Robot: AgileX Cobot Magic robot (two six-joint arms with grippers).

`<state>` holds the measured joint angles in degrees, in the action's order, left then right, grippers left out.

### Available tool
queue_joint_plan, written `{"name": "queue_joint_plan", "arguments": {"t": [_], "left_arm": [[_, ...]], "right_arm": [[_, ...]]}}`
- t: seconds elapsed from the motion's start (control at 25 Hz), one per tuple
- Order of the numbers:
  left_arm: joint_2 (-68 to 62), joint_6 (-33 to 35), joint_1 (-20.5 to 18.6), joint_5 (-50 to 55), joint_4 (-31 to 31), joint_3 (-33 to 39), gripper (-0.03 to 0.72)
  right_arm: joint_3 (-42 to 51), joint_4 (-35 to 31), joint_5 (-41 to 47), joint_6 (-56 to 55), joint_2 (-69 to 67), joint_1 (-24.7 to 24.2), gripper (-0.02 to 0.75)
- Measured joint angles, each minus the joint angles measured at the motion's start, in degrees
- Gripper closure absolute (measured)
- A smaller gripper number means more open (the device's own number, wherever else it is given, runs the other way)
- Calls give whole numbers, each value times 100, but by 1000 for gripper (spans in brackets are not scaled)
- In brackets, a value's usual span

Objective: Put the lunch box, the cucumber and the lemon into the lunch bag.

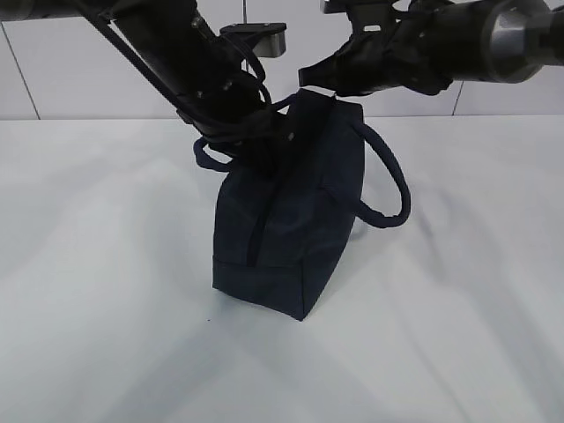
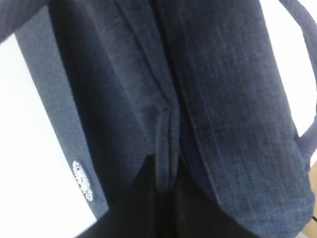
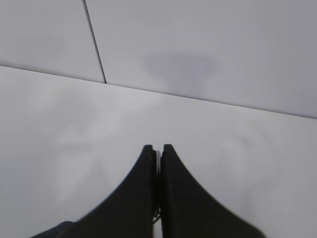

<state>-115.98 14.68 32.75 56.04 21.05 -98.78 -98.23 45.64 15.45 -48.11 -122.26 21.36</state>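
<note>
Both jaws closed; lunch bag (image 1: 291, 211) w/ white round logo (image 2: 82, 179), unreadable.

Lunch bag (image 1: 295, 220): dark navy fabric with a faint woven grain, matching navy loop handles (image 1: 392, 189) and zipper (image 2: 190, 153), and a small white round logo (image 2: 82, 180) of fine dotted pattern. Worktop (image 1: 106, 291): plain white. Wall (image 3: 208, 44): pale grey-white panels with dark seams. Both tools, left (image 1: 264, 145) and right (image 3: 157, 158): black.
</note>
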Motion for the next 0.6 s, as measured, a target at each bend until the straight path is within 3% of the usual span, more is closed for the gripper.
{"name": "queue_joint_plan", "arguments": {"t": [0.4, 0.6], "left_arm": [[111, -59, 0, 211, -209, 0, 685], [116, -59, 0, 300, -351, 0, 685]], "right_arm": [[0, -34, -47, -421, -157, -94, 731], [0, -563, -67, -764, -157, -128, 731]]}}
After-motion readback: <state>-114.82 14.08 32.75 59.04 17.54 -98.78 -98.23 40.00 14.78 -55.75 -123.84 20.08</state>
